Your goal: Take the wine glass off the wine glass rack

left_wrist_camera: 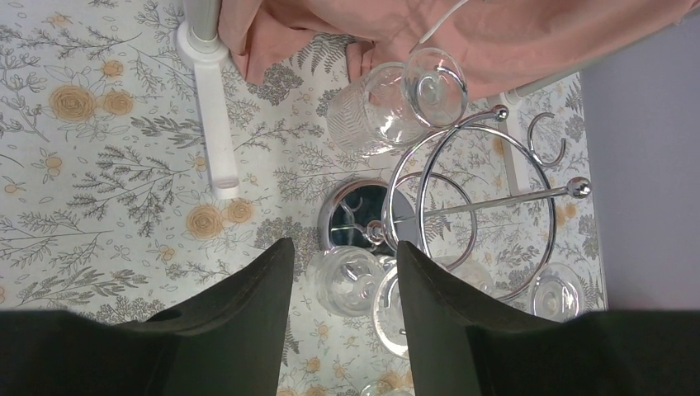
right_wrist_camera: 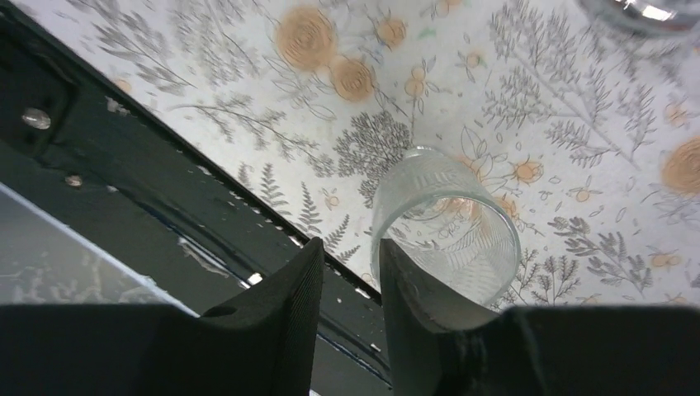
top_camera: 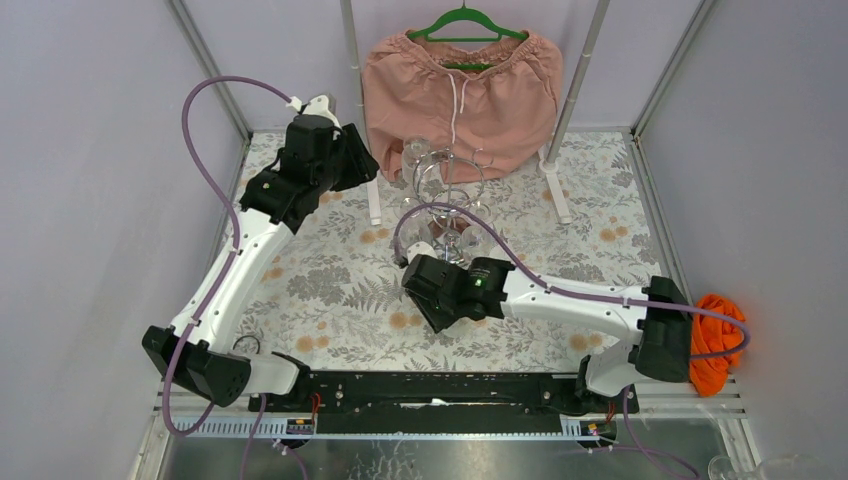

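Right hand (right_wrist_camera: 348, 247) first: its two black fingers are apart with a narrow gap, and nothing sits between them. The glass (right_wrist_camera: 446, 223) is just outside that gap, right beside one finger (right_wrist_camera: 413, 280), and whether it touches I cannot tell. It is clear and faintly ribbed, with its round mouth turned up toward the wrist camera. It's off the rack and down over the floral surface (right_wrist_camera: 578, 140), close to the black rail (right_wrist_camera: 124, 181) at the near edge. Its stem is hidden. From above, the hand covers it.

Left hand (left_wrist_camera: 345, 246) now: its fingers are spread wide and grip nothing, hovering high to the left of the rack (left_wrist_camera: 351, 210). That's shiny chrome, with a round mirror base, a thin central post and big curled wire loops. More glasses (left_wrist_camera: 384, 107) hang from the loops, one on the far side and others bunched low around the base, so the bowls crowd the post from several sides.

Further out, a white post (left_wrist_camera: 216, 124) stands left of the rack with its foot flat on the surface. Pink shorts (top_camera: 460, 90) with a white drawstring hang on a green hanger (top_camera: 465, 20) straight behind the rack, the hem dropping close to the far glass. An orange cloth (top_camera: 715, 340) lies bunched by the right arm's base, well apart from everything.
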Action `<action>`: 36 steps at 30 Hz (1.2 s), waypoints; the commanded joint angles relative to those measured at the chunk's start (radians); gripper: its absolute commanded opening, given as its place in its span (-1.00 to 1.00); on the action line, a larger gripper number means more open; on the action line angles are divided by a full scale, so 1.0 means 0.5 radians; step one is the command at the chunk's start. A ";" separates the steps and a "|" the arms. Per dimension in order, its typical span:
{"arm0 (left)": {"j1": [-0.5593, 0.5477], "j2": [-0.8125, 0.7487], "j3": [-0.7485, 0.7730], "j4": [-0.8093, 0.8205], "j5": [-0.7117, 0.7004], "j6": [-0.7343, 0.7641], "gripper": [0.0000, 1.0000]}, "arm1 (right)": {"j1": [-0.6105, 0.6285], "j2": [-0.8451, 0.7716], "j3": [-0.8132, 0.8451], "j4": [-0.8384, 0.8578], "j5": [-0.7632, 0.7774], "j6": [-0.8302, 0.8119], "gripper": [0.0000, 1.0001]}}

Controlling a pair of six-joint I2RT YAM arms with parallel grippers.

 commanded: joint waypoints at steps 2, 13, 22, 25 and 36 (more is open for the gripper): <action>0.015 -0.030 -0.029 0.075 0.013 0.001 0.13 | 0.118 -0.123 0.385 -0.336 0.361 0.031 -0.22; 0.134 -0.023 -0.096 0.244 0.421 -0.076 0.15 | 0.120 -0.704 0.449 -0.242 0.970 0.111 -0.03; 0.334 0.133 -0.085 0.555 1.001 -0.272 0.14 | 0.119 -1.158 0.287 -0.146 1.310 0.157 -0.05; 0.369 0.223 -0.071 0.682 1.161 -0.358 0.13 | 0.120 -1.190 0.302 -0.187 1.359 0.159 -0.06; 0.395 0.584 -0.016 0.926 1.273 -0.545 0.10 | 0.120 -1.341 0.229 -0.105 1.458 0.119 -0.07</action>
